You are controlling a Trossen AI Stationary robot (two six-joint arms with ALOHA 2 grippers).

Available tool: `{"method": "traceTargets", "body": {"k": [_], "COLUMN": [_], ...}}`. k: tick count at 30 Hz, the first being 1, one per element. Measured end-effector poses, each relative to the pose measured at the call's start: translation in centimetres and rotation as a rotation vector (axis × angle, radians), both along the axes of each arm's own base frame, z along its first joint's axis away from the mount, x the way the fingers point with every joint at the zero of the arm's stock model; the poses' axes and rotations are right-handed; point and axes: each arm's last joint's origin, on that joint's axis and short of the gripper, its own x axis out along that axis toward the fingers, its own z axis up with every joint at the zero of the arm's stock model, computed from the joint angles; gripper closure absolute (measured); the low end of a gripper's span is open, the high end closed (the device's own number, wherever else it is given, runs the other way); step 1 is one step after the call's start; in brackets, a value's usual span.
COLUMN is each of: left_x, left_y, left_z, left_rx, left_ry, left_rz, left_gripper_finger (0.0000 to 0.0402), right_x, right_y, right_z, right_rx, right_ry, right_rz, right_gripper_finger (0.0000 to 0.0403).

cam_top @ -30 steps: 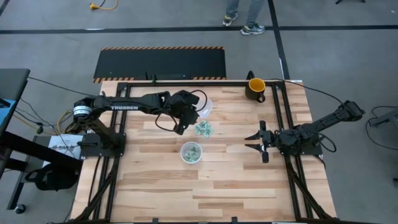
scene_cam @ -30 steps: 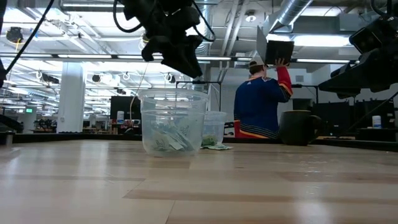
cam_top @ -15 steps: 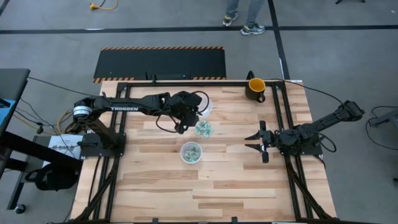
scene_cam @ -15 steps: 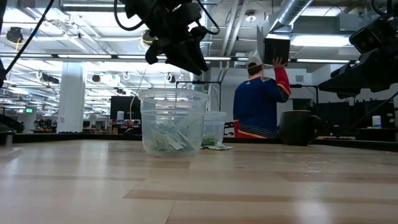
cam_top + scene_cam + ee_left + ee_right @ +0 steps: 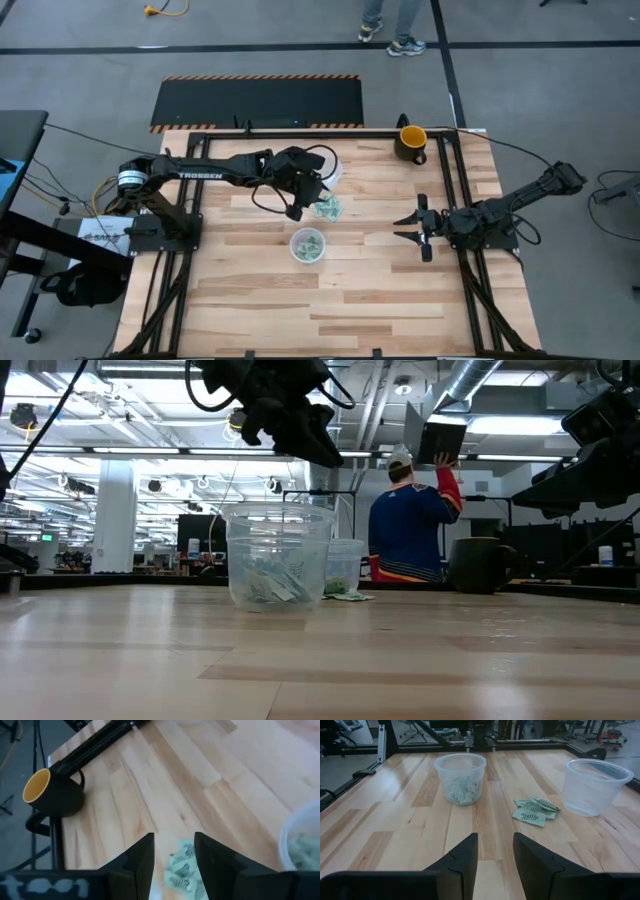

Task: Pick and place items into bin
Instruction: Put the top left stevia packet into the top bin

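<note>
Left gripper hangs above the table with its fingers spread and nothing between them, just beside the loose pile of pale green packets. That pile lies on the wood between the two clear cups: the nearer one holds packets already, the farther one looks empty.

Step in hand, as I judge it: reach for another packet. To do it well, centre the spread fingers over one packet at the pile's edge, descend straight, pinch a single piece.

Left arm stretches across from its base, wrist bent downward. Right gripper waits well apart, low, fingers spread, empty.
</note>
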Motion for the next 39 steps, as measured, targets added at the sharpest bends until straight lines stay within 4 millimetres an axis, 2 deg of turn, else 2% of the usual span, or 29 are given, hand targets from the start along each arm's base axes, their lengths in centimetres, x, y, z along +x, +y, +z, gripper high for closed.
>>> {"method": "traceTargets", "body": {"k": [5,16,20,31,39], "left_x": [0.0,-0.5,-0.7,-1.0,-0.8], "left_y": [0.0,0.0,0.1,0.3,0.0], "left_z": [-0.9,-2.2,-2.5,-2.8,-2.6], "left_rx": [-0.057,-0.044,0.043,0.422,0.547], "left_ry": [-0.023,0.027,0.059,0.127,0.113], "left_rz": [0.038,0.061,0.006,-0.204,-0.322], "left_gripper_finger": [0.0271,0.0271,0.0271,0.0271,0.0271], "right_x": [0.0,0.0,0.0,0.0,0.0], "right_y": [0.0,0.0,0.0,0.0,0.0], "right_z": [0.0,0.0,0.0,0.0,0.0], "right_rx": [0.0,0.0,0.0,0.001,0.0], "right_ry": [0.0,0.0,0.0,0.0,0.0], "right_rz": [0.0,0.0,0.0,0.0,0.0], "right_gripper_finger": [0.0284,0.0284,0.0284,0.0284,0.0284]}}
